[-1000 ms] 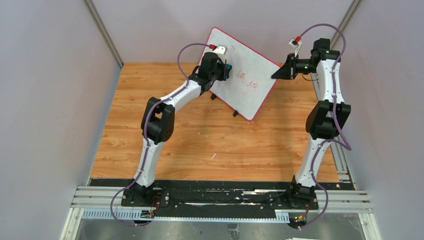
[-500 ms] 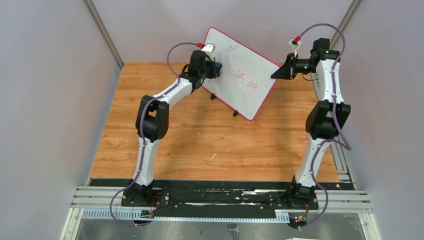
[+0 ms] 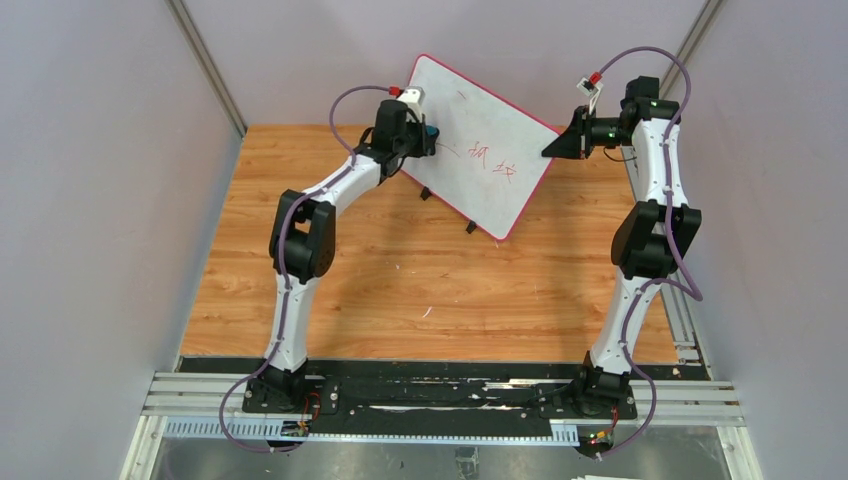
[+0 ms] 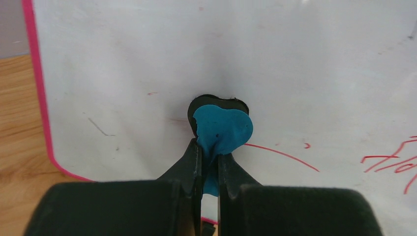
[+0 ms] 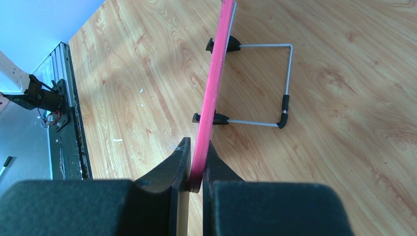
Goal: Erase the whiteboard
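The left pincer [image 4: 210, 160] is closed narrow on a blue eraser [image 4: 223, 129], which is pressed to the left part of the whiteboard [image 3: 478, 195]. The board stands tilted on a wire stand [image 5: 284, 107] at the far middle of the wooden counter [image 3: 400, 270]. Red handwriting [image 3: 497, 160] lies right of the eraser. The right pincer [image 5: 195, 169] clamps the board's pink rim [image 5: 214, 83].

The whiteboard [image 3: 490, 195] stands tilted on its wire stand [image 5: 265, 45] at the table's [image 3: 420, 290] far side. The left gripper [image 4: 209, 153] presses an eraser [image 4: 223, 128] against the board's left part, with writing [image 3: 495, 160] to the eraser's right — the right gripper [image 5: 196, 164] clamps the board's right edge.
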You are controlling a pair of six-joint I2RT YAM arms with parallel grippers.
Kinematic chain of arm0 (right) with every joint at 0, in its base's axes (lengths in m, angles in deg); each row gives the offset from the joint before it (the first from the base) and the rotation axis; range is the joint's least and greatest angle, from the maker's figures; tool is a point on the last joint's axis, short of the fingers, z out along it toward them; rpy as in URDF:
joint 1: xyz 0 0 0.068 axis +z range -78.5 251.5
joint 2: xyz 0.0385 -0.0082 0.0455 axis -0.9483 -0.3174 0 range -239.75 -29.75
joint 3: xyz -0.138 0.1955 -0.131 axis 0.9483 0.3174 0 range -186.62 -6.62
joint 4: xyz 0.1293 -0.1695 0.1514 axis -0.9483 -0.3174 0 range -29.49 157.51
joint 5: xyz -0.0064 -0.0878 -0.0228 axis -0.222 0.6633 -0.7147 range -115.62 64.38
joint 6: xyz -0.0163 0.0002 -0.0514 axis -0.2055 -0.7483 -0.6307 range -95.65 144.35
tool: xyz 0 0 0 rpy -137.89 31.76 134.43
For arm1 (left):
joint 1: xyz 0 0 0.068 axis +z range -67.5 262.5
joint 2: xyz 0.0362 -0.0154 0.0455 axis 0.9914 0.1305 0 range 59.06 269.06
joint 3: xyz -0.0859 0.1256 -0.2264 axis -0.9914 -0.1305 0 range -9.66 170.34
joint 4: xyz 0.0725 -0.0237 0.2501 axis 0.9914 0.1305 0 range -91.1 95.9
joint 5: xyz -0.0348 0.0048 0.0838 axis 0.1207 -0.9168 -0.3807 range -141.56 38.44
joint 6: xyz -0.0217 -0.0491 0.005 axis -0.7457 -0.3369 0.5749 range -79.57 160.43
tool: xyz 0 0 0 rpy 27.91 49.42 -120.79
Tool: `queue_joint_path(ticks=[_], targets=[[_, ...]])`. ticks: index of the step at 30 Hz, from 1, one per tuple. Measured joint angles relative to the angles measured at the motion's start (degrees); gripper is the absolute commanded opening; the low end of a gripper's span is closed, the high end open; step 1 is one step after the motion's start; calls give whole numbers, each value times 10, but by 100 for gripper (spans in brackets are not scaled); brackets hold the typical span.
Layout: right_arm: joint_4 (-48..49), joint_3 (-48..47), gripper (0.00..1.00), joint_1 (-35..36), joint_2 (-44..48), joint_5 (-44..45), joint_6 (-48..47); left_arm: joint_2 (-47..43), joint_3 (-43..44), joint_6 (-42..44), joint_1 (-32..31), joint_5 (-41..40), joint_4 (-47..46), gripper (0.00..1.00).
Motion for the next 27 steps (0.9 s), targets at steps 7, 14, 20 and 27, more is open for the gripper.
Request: queue_joint_path(ticks=[7, 14, 20, 27], targets=[[-1, 0, 1, 0, 0, 0, 0, 0, -5, -19, -40, 17, -24, 0], [-2, 2, 1, -1, 0, 2, 1, -14, -42, -31, -67, 16, -61, 0], [-1, 2, 1, -1, 0, 0, 0, -31, -74, -27, -68, 17, -77, 0], [0, 2, 1, -1, 0, 0, 0, -34, -99, -24, -35, 26, -71, 0]])
